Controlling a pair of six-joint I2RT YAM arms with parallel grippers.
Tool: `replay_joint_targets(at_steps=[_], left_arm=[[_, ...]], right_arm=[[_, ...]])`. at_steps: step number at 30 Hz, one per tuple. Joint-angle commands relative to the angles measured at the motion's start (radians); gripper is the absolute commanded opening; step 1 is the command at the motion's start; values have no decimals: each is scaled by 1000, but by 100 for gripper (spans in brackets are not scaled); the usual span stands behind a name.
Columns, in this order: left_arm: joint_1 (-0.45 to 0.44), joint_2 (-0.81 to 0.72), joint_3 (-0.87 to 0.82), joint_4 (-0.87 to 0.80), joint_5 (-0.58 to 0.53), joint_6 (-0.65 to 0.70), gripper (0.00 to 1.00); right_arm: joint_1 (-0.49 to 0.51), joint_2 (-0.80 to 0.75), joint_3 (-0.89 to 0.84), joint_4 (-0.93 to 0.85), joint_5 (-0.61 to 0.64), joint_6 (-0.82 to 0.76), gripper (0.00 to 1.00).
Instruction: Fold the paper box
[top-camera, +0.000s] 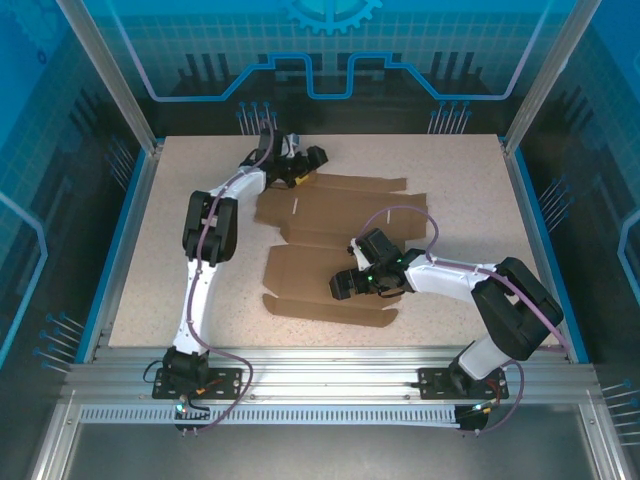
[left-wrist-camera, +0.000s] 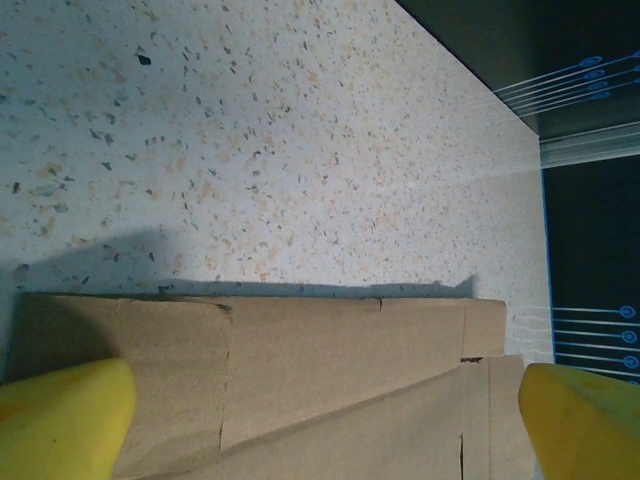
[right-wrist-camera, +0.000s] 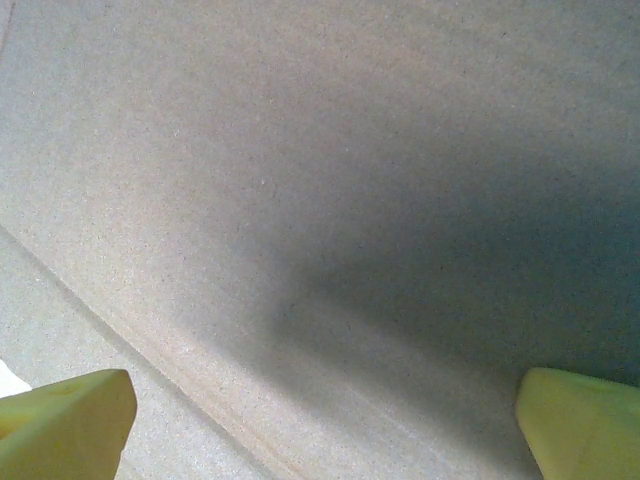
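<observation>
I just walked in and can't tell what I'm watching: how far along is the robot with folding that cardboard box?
Barely begun. Done: nothing visible; the paper box lies flat on the table, no walls raised. In hand: the left gripper is open at its far-left corner, the right gripper open over its near half. Left: folding every flap and tab.

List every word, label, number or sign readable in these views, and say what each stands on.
No words or numbers can be read anywhere.
The paper box: plain brown cardboard, no print.
The gear emblem on the back wall: a graphic only, no letters.
</observation>
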Motion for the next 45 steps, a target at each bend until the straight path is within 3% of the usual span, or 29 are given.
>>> replay_joint_targets(at_steps=[1, 5, 11, 19, 28, 32, 35, 40, 45], left_arm=[[-22, 46, 80, -195, -84, 50, 99], [-43, 40, 124, -320, -169, 120, 99], [-45, -71, 89, -276, -139, 125, 99], [-32, -266, 68, -400, -177, 250, 99], [30, -555, -214, -419, -243, 327, 99], [60, -648, -365, -439, -275, 345, 99], [75, -695, -475, -435, -231, 369, 99], [94, -778, -656, -327, -214, 344, 99], [102, -756, -683, -334, -197, 347, 99]], right_arm=[[17, 31, -21, -65, -2, 8, 100], [17, -12, -13, -66, -13, 15, 100], [12, -64, 29, -79, -5, -12, 100], [-10, -202, 36, -65, 16, -59, 100], [-22, -343, 8, 17, 163, -143, 100], [-65, -348, 3, 2, 102, -169, 100], [-70, -342, -17, 7, 101, -179, 100], [-85, -336, -56, 46, 42, -172, 100], [-100, -329, -85, 80, -2, -152, 100]])
